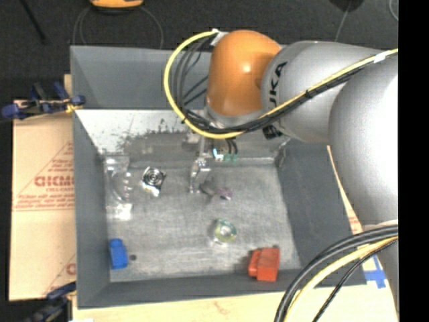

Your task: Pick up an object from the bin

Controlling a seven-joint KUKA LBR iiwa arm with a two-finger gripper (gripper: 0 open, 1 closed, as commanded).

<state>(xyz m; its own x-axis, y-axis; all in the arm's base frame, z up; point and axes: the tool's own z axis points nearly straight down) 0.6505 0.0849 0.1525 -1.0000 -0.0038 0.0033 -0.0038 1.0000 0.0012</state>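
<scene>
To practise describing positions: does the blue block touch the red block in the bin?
No, the blue block lies in the lower left corner, the red block in the lower right, well apart.

The arm (322, 92) reads "KUKA" (partly hidden).

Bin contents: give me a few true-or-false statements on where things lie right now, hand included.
The blue block lies in the lower-left corner of the bin. True.
The red block lies against the far wall. False: it lies in the lower-right corner.
The hand hangs above the red block. False: it is near the bin's middle, close to a small purple thing.
A shiny round thing lies apart from the red block. True.
</scene>
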